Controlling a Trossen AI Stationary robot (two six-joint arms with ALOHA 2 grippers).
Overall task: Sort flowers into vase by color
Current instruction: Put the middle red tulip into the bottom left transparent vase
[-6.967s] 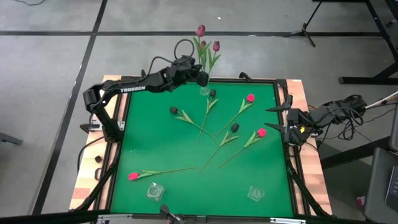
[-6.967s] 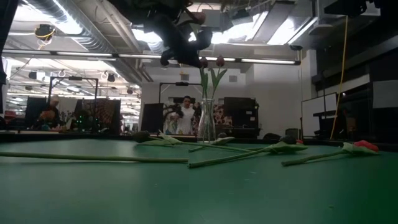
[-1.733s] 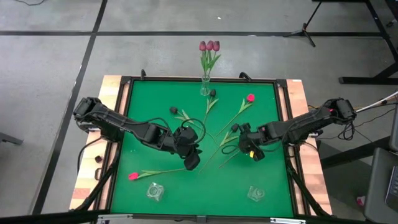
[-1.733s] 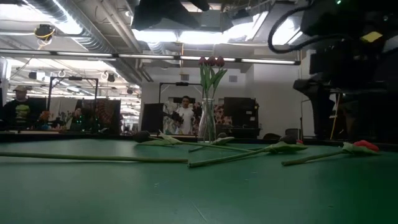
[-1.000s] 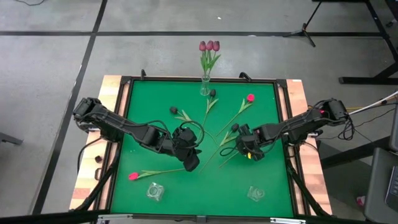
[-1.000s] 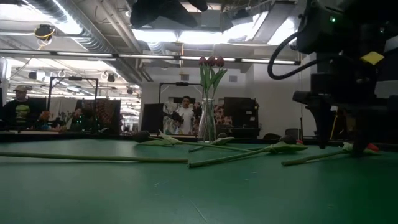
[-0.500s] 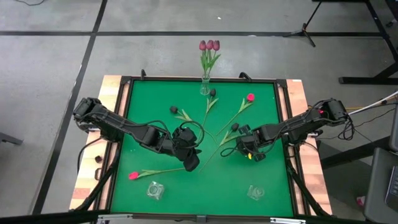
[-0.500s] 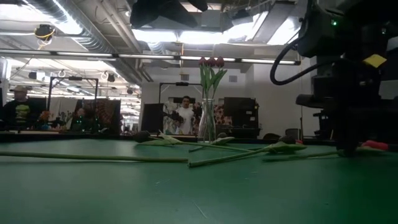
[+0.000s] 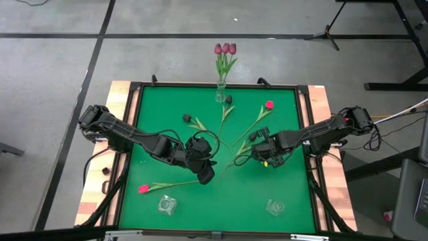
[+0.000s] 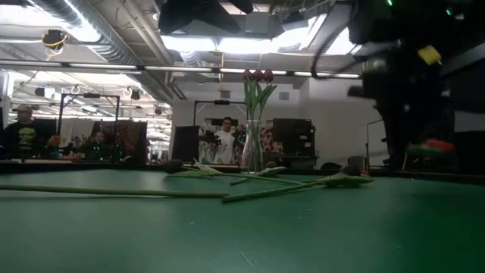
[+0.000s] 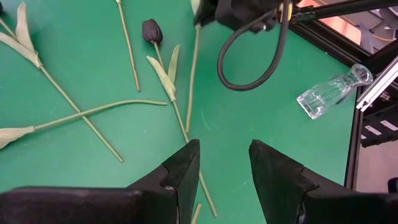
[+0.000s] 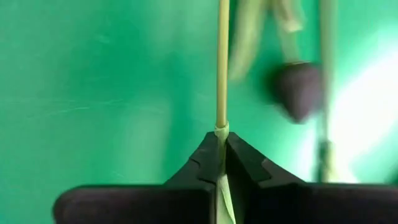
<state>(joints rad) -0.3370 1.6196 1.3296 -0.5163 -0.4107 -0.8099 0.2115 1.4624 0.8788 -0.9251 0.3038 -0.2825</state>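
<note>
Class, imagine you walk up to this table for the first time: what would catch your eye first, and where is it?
The glass vase at the table's far edge stands out, holding three mauve tulips upright. On the green mat, loose tulips lie scattered, one bright pink flower near the front left. At centre right, the right gripper is shut on a thin stem, while the left gripper hovers open mid-table.
</note>
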